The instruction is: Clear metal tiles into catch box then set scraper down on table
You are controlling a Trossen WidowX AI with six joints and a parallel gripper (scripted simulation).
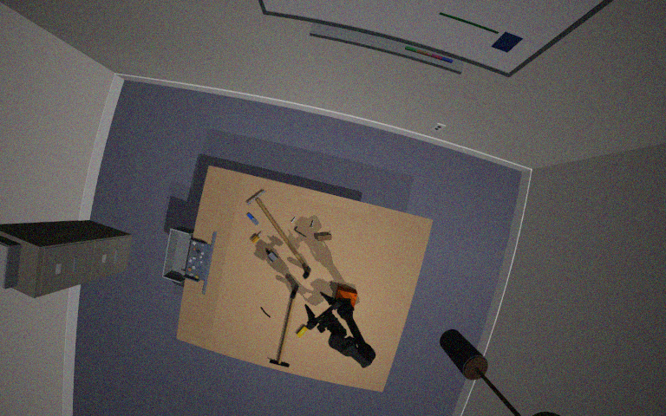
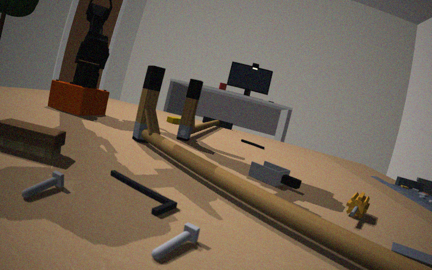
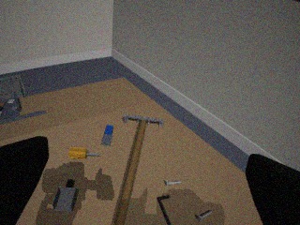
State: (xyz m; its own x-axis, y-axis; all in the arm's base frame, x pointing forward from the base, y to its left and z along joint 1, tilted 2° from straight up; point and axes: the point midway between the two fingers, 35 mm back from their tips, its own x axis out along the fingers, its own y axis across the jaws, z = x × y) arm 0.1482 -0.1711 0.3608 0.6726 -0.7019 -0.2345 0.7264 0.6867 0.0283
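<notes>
A long scraper [image 1: 279, 230] [image 2: 255, 194] [image 3: 136, 155] lies on the table. It has a wide grey head at its far end and an upright black-topped grip at its near end. My gripper [image 1: 314, 299] [image 3: 147, 150] is open and empty, above the table; the scraper's handle shows between the fingers in the wrist view, well beyond them. The steel bench plate [image 1: 205, 257] [image 3: 23, 116] is at the table's left edge in the top view, with several small tiles on it. The catch box [image 1: 176, 252] [image 3: 19, 84] adjoins its far end; tiles inside cannot be made out.
A shorter black-headed tool [image 1: 285, 328] lies near my arm. A yellow block [image 1: 301, 331], brown block [image 1: 323, 236] [image 2: 31, 136], grey clamp-like part [image 1: 271, 255] [image 3: 66, 199], yellow-handled tool [image 3: 77, 153], blue-ended piece [image 3: 108, 133], hex key [image 2: 143, 190] and two bolts [image 2: 44, 186] [image 2: 176, 242] lie around.
</notes>
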